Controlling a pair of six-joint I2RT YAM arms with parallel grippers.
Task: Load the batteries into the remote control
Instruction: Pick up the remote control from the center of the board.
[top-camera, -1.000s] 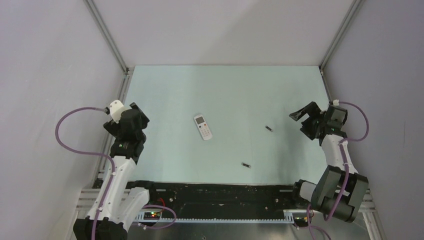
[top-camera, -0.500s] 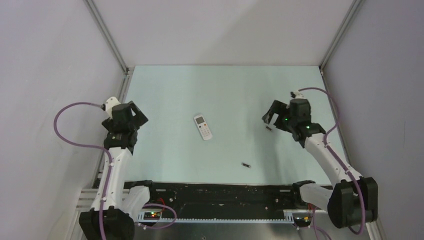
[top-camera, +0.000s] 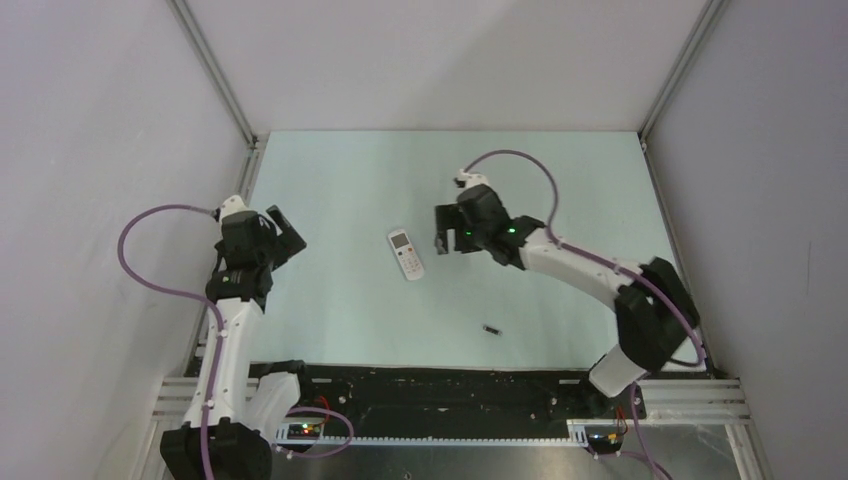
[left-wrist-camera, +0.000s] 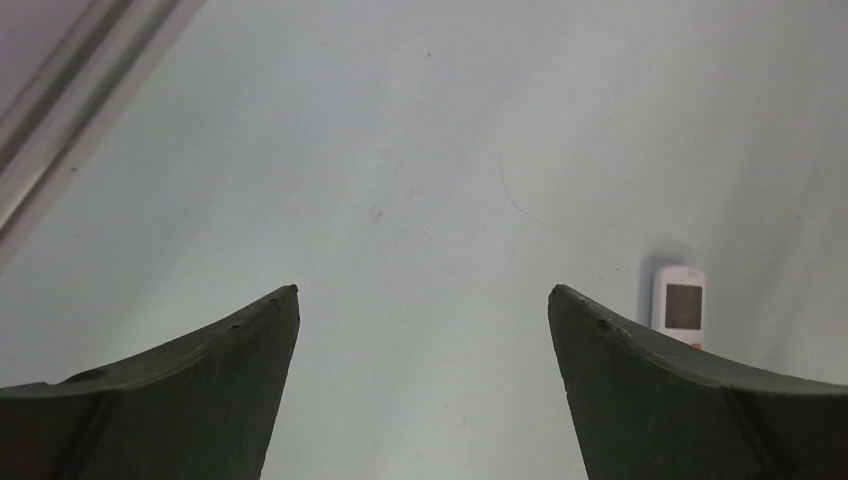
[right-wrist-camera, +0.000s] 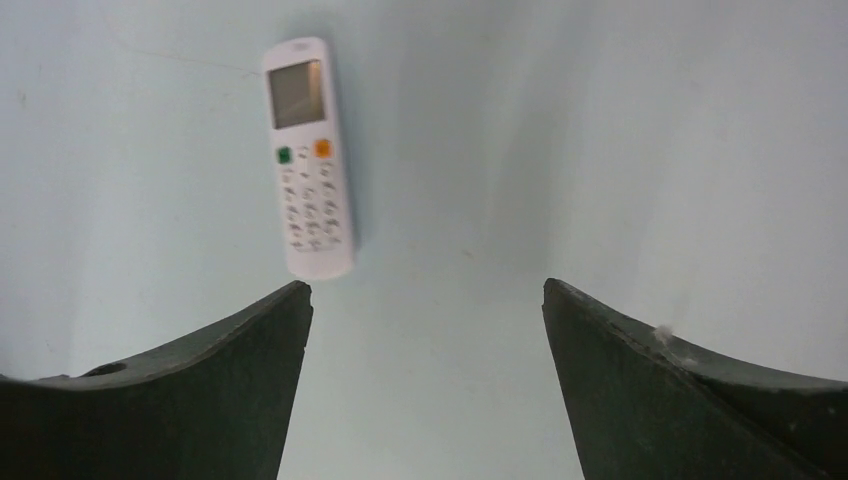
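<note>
On the remote control (right-wrist-camera: 307, 160), tiny lettering (right-wrist-camera: 297, 46) is illegible.

Smooth plastic remote control (right-wrist-camera: 308, 160), matt table (top-camera: 350, 180)

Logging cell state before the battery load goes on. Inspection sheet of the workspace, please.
Surface: pale green mat.
Job's things: remote face up, mid-mat; one battery lying near the front edge; second battery not visible.
Clutter: nothing seen.
Hands: left hand open, empty; right hand open, empty, beside the remote.
Cables: left purple cable and right purple cable loop off the arms.
Surroundings: grey walls, metal frame posts.
</note>
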